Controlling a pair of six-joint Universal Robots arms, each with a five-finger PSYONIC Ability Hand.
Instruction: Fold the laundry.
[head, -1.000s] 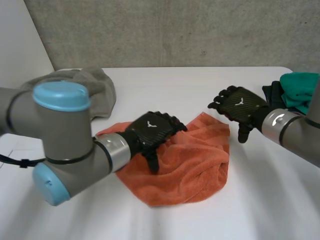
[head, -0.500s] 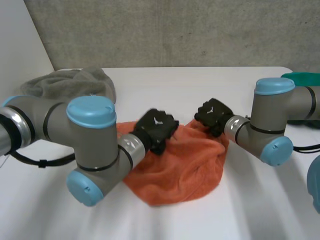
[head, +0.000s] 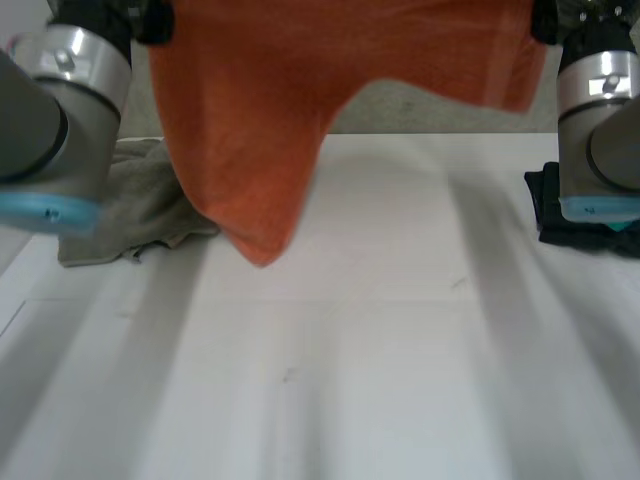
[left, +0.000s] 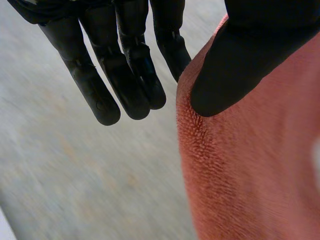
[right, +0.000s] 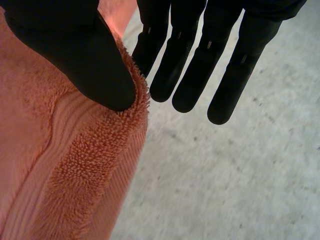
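Presently aloft: orange towel (head: 300, 90), spread between both hands above the worktop (head: 400, 350). Its left-arm side sags to a point low over the worktop, and I cannot tell whether it touches.
Left hand (left: 127, 60): the thumb pinches the towel's edge against one near-straight finger, and the other fingers stand free beside that edge.
Right hand (right: 200, 55): the thumb clamps the hemmed corner against the nearest finger, and the rest extend clear of the cloth.
Handling: thick looped terry, so probably soft, limp and fairly light. The pile should give good grip, and nothing here is fragile.
Where to hold: the two top corners, on the flat woven band by the hem. The lopsided hang suggests the present grips are not on matching corners.
Elsewhere on the worktop: grey cloth (head: 140, 200) on the left-arm side, dark pile (head: 555, 210) at the right-arm edge.
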